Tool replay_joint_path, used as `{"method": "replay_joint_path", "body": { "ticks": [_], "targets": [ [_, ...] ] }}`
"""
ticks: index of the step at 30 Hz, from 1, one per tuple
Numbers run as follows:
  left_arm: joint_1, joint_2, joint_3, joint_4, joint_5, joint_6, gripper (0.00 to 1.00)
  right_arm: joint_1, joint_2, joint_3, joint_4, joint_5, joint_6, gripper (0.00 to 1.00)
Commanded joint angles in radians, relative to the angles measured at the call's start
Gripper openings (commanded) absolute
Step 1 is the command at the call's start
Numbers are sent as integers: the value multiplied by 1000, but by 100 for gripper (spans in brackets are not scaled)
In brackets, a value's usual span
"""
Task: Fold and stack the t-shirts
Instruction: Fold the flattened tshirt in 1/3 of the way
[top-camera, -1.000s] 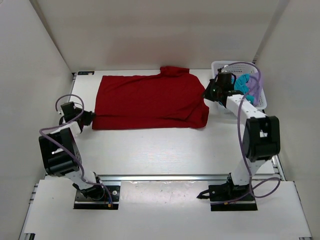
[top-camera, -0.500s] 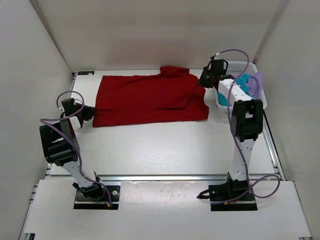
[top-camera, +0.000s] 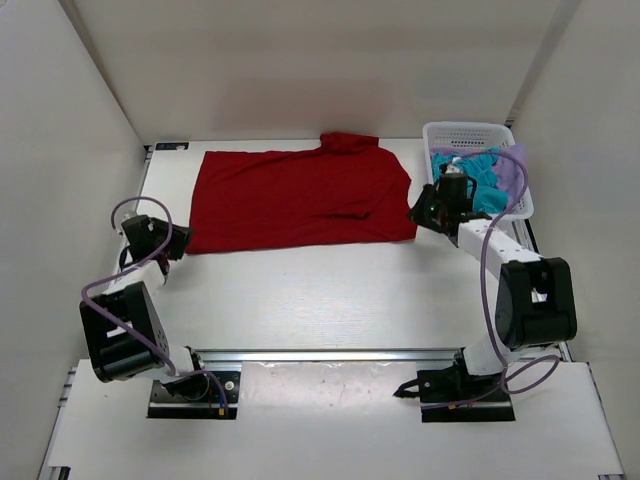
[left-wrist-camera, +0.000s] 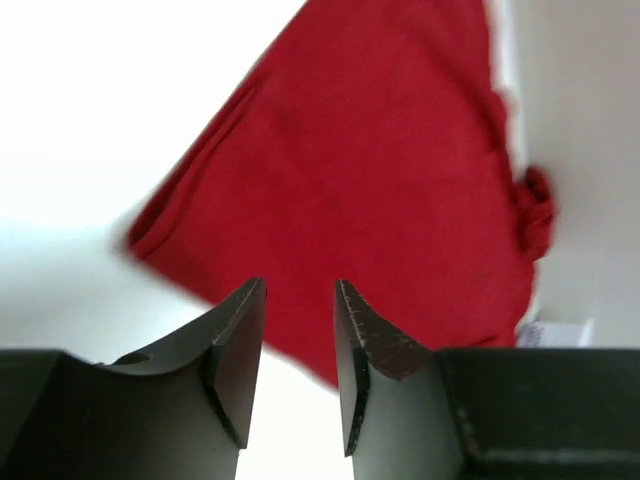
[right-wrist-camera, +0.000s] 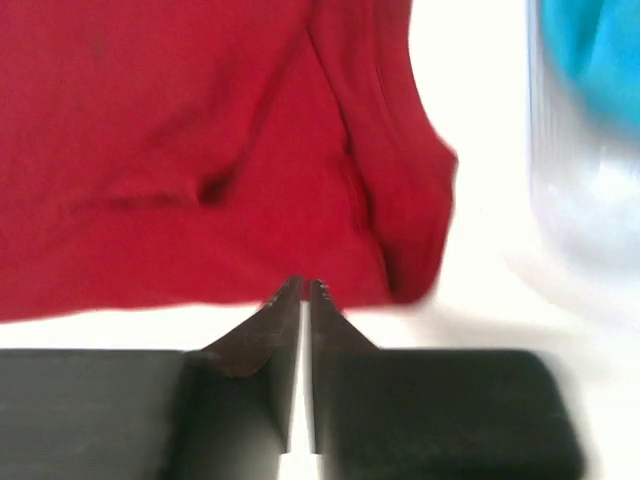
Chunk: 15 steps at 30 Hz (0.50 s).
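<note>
The red t-shirt (top-camera: 300, 195) lies spread flat at the back middle of the table, a sleeve sticking out at the far edge. My left gripper (top-camera: 178, 240) sits just off its near left corner, open with nothing between the fingers; in the left wrist view the red t-shirt (left-wrist-camera: 370, 180) lies beyond the left gripper (left-wrist-camera: 298, 290). My right gripper (top-camera: 417, 215) is by the shirt's near right corner, shut and empty. In the right wrist view the right gripper (right-wrist-camera: 303, 288) points at the hem of the red t-shirt (right-wrist-camera: 200, 150). The teal-blue t-shirt (top-camera: 478, 172) and the lavender t-shirt (top-camera: 510, 170) lie crumpled in the basket.
A white mesh basket (top-camera: 468, 129) stands at the back right, close behind the right gripper; the basket (right-wrist-camera: 580, 230) shows blurred in the right wrist view. White walls enclose the table on the left, back and right. A metal rail runs along the near edge.
The left gripper opened and drew slightly back from the shirt's near left corner. The right gripper swung from the shirt's far right edge to its near right corner, and the right side now lies flatter.
</note>
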Motion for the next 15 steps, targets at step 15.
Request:
{"method": "replay_joint_path", "body": {
  "ticks": [15],
  "targets": [
    [-35,233,-30,51,24,-50,31,-13,145,-157,262,20,60,34]
  ]
}}
